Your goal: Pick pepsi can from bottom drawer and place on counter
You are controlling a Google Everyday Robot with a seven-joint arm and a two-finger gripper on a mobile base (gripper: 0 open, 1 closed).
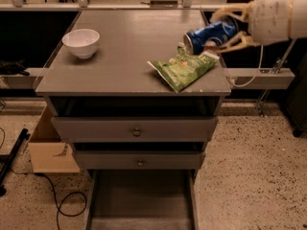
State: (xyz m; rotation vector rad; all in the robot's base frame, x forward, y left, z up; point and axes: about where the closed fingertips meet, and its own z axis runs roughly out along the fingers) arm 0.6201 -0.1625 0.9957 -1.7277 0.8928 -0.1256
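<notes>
My gripper (224, 28) comes in from the right and is shut on the blue pepsi can (209, 35). It holds the can tilted on its side well above the right part of the grey counter (129, 47), over the far end of a green chip bag (184, 67). The bottom drawer (139, 200) stands pulled open at the foot of the cabinet, and its grey floor shows nothing in it.
A white bowl (81, 42) sits at the counter's left. Two knobbed upper drawers (136, 131) are slightly open. A cardboard box (50, 147) and a black cable (62, 200) lie on the speckled floor to the left.
</notes>
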